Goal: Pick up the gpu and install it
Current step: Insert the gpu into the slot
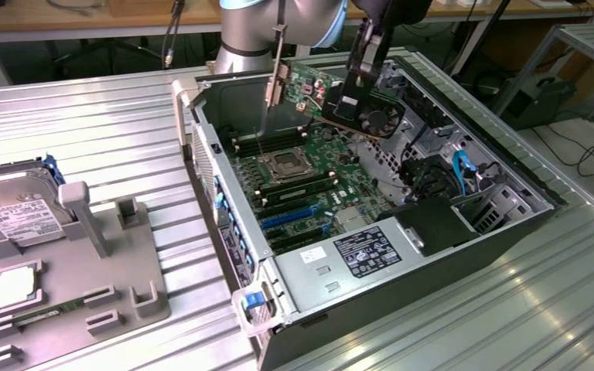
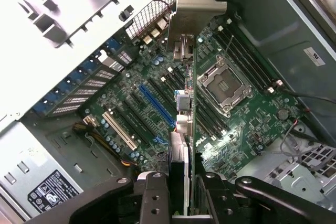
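GPU [image 1: 312,85] hangs over the open tower case [image 1: 503,166], at about one o'clock in the exterior view. It is well clear of the motherboard [image 1: 308,182] below and not yet seated in any slot. My gripper [image 1: 359,77] has it pinched, the black fingers pressed against the card's two faces near the fan end. I read that grip as deliberate: it leaves the bottom connector edge free to meet a slot.

From the wrist view the card [image 2: 189,103] runs edge-on away from the gripper [image 2: 181,203], a thin green board with a dark cooler on one side. Its folded silver-beige bracket [image 2: 197,9] sits at the far end, pointing towards the perforated rear wall of the case, which is where a bracket has to land. The long blue slot [image 2: 155,106] lies beside the card's line rather than under it, as far as I can judge.

The board below is glossy green and densely populated, with a square metal CPU socket [image 2: 223,85]. At nine o'clock in the exterior view, a silver hard drive [image 1: 13,212] rests on a grey moulded fixture [image 1: 121,270] on the ribbed metal table [image 1: 101,131].
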`<state>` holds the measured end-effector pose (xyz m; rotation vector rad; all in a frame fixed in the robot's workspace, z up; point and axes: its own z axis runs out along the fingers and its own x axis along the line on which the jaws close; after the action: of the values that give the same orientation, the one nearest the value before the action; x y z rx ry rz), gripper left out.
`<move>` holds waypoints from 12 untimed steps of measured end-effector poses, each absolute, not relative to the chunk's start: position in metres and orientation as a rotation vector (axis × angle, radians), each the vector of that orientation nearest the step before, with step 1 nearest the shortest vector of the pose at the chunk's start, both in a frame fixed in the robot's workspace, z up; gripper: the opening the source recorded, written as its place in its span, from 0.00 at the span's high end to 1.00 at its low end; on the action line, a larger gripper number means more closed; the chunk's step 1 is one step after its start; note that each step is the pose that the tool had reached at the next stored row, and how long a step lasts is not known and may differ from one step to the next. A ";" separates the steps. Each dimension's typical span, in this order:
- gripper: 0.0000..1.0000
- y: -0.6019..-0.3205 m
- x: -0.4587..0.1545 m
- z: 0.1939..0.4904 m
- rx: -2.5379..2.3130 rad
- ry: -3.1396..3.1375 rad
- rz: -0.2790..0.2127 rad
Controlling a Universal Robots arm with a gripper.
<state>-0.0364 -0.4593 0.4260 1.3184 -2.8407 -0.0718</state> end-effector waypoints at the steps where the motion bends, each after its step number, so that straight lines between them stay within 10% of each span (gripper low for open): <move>1: 0.73 -0.459 -0.036 0.426 1.339 -2.831 -0.072; 12: 0.73 -0.461 -0.036 0.426 1.501 -2.745 -0.071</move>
<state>-0.0364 -0.4606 0.4260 1.5009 -2.7452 -0.0707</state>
